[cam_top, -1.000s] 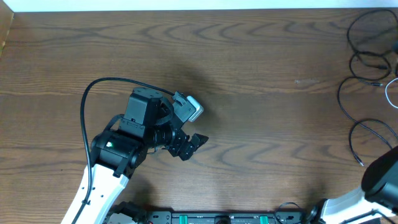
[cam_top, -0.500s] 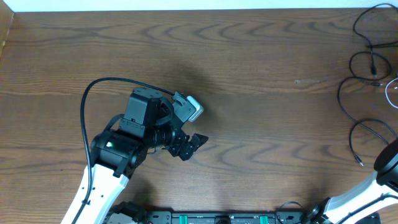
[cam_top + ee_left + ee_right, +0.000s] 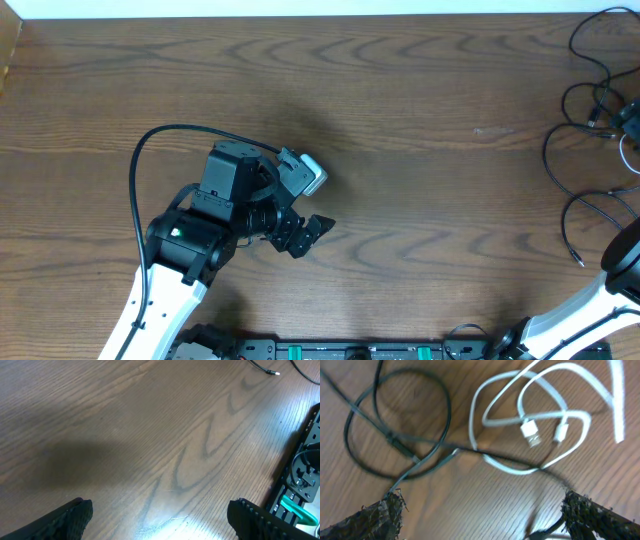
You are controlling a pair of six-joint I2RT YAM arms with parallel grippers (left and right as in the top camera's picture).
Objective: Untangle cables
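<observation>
Black cable [image 3: 449,412], white cable [image 3: 530,434]: overlapping loose loops on worktop [image 3: 400,100], just ahead of right claw [image 3: 482,510]. Right claw: spread, gripping neither. Left claw [image 3: 160,520]: spread, well away from right claw.

Dark brown wood-grain table [image 3: 420,90], pale strip [image 3: 300,8] along its far edge, soft glare near the front.

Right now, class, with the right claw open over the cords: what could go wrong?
The thin black cable crosses the looped white cable; pulling either could drag both and tighten the tangle. The open right claw might close on both at that crossing. The left claw hovers far off, so nothing pins either cord.
</observation>
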